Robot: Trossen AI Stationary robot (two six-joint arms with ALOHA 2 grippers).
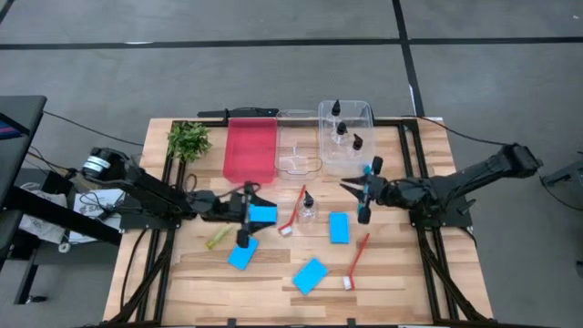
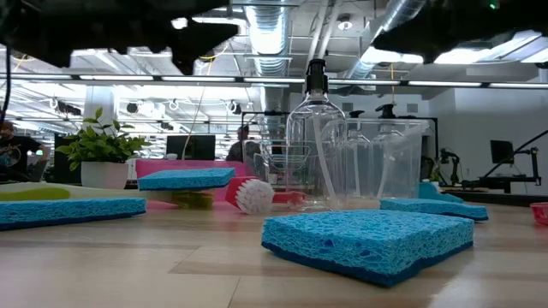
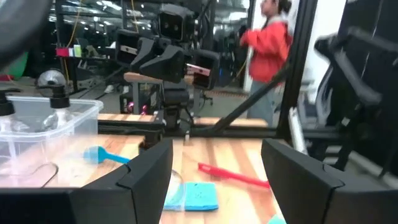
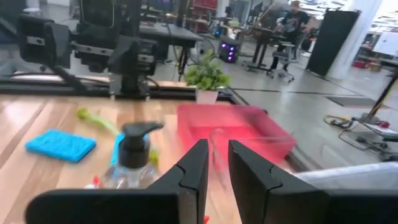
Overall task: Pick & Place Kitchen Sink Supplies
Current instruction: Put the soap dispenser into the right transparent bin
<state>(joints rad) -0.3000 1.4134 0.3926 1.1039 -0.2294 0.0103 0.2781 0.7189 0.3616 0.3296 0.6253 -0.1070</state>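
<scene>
Surface: wooden table (image 1: 392, 282), supplies scattered mid-table.
Left gripper (image 1: 248, 216): spread wide, straddles blue sponge (image 1: 262, 214), no grip yet.
Right gripper (image 1: 363, 189): nearly closed, empty, faces clear bottle (image 1: 309, 206).
Tip: centre over sponge, close evenly, lift level.

I counted four flat blue sponges (image 1: 339, 228) scattered on the worktop (image 1: 401, 273), one lying between the left gripper's (image 1: 248, 217) open fingers. Two red brushes (image 1: 356, 261) lay flat, a yellow-green one (image 1: 218, 239) nearby. One clear black-capped bottle (image 1: 309, 206) stood upright at centre; three more stood together farther back.
</scene>
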